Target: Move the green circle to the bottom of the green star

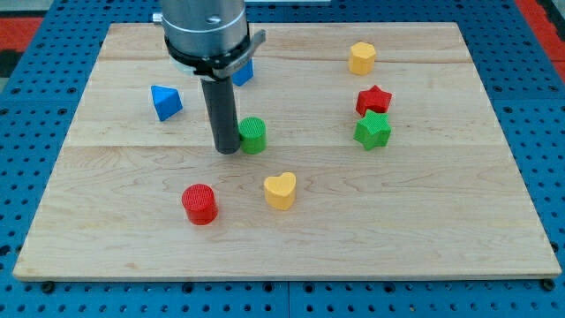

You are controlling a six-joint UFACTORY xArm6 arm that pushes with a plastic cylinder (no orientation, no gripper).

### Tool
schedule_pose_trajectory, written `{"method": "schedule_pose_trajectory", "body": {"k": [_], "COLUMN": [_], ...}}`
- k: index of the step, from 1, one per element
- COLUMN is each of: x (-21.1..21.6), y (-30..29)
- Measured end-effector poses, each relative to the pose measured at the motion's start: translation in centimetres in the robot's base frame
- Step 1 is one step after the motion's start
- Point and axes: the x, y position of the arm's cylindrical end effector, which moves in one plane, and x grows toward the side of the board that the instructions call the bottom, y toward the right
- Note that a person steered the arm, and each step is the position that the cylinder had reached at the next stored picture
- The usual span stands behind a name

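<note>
The green circle [253,134] sits near the board's middle, left of centre. My tip [227,150] rests against its left side, touching or nearly touching it. The green star [372,131] lies to the view's right at about the same height as the circle, with a wide gap between them. The red star [373,100] sits just above the green star, touching or almost touching it.
A yellow heart [281,190] lies below and right of the green circle. A red circle [200,203] is at the lower left. A blue triangle [165,102] is at the left. A blue block [243,71] is partly hidden behind the arm. A yellow hexagon [361,57] is at upper right.
</note>
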Motion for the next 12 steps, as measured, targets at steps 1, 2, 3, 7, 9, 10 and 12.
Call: {"method": "schedule_pose_trajectory", "body": {"k": [1,2,3,7,9,10,12], "x": [-0.8,-2.2,-1.5,3.7,3.5,3.5,3.8], "y": [0.2,0.4,3.5,15.2,15.4,15.5,15.6]}}
